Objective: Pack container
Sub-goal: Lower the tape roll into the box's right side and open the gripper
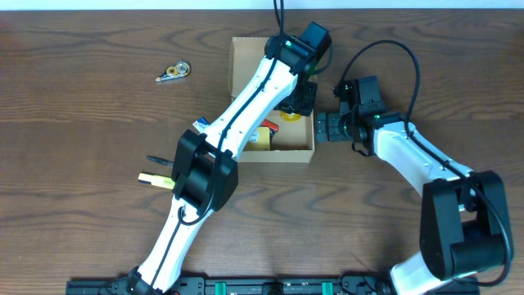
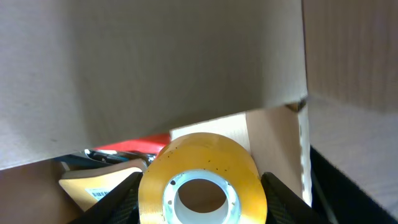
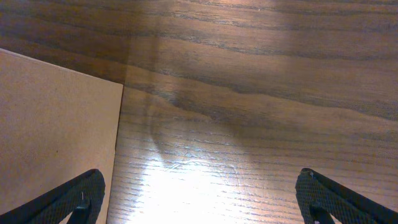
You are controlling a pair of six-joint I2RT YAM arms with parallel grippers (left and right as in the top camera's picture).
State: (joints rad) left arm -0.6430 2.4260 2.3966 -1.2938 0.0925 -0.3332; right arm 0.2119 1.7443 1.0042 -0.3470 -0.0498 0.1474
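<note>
While the left arm reaches across the table into the container (image 1: 246, 61), I read the left gripper (image 1: 300, 97) as clamped on a yellow tape roll (image 2: 199, 180). On the left wrist feed its two black fingers (image 2: 118, 199) sit against either side of the roll, and the roll's white core faces the camera. The tan cardboard box lies near the middle of the table, a little toward the far edge, with its top open. The roll is held inside it, on the side nearest the right arm, and plain cardboard walls rise behind it. I can't tell whether the roll touches the box floor. Deeper in the box I see a red item (image 2: 130, 144) and a tan item with a barcode label (image 2: 102, 180).

The right gripper (image 1: 326, 127) hangs just beside the box's outer wall with its jaws spread wide and only bare wood between them; whether it touches the cardboard, I can't say.

Out on the table, a small tape dispenser (image 1: 173, 72) lies well apart to the left of the box. A black pen (image 1: 160, 161) and a pale yellow stick (image 1: 153, 179) lie by the left arm's elbow
</note>
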